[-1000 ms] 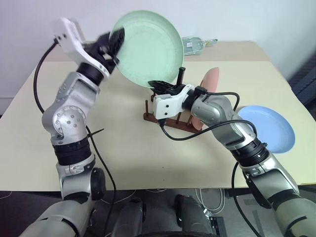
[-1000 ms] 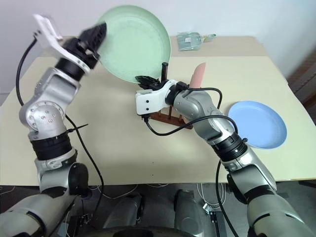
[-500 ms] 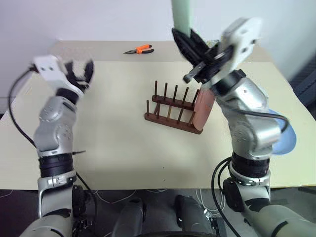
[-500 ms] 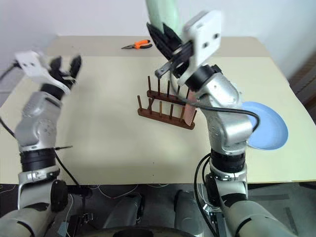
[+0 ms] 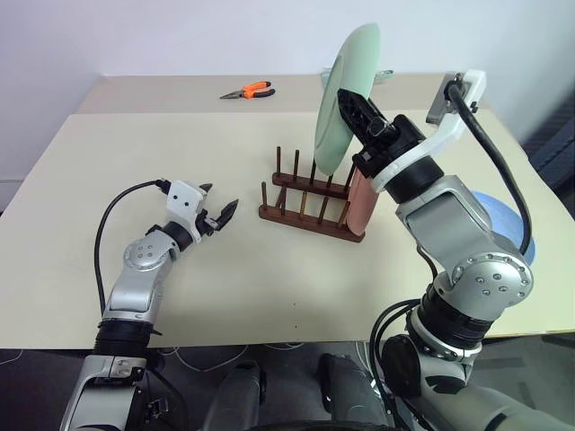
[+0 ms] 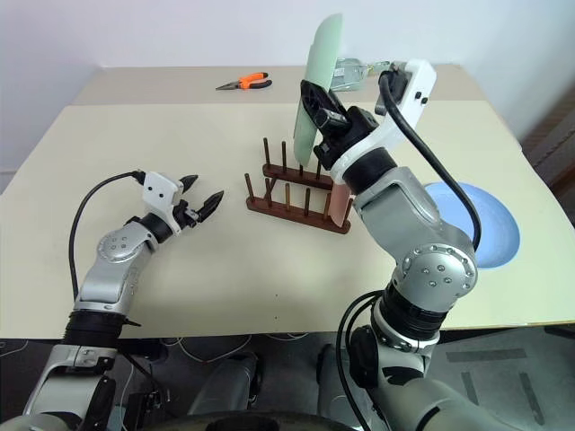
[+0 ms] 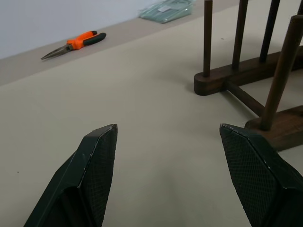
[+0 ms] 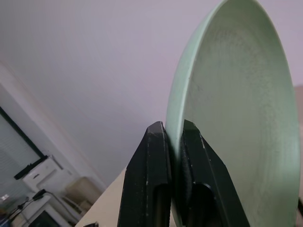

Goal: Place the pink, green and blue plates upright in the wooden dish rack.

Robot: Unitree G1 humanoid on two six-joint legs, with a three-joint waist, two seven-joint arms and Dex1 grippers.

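Note:
My right gripper (image 5: 357, 109) is shut on the rim of the mint green plate (image 5: 346, 94), which stands on edge in the air above the wooden dish rack (image 5: 305, 205); its lower edge hangs just over the back pegs. The grip shows close up: both black fingers (image 8: 158, 156) pinch the green plate (image 8: 236, 118). The pink plate (image 5: 359, 202) stands upright at the rack's right end. The blue plate (image 6: 490, 224) lies flat on the table, partly behind my right arm. My left gripper (image 5: 220, 213) hovers low, left of the rack, open and empty (image 7: 168, 137).
Orange pliers (image 5: 250, 90) lie at the table's back, and a clear packet (image 7: 165, 8) sits further right along the back. The rack's nearest peg (image 7: 279, 71) rises close to my left fingers. Bare tabletop (image 5: 117, 171) spreads left of the rack.
The green plate passed from my left gripper to my right, which rolled it on edge above the rack. My left gripper let go, opened and dropped low beside the rack.

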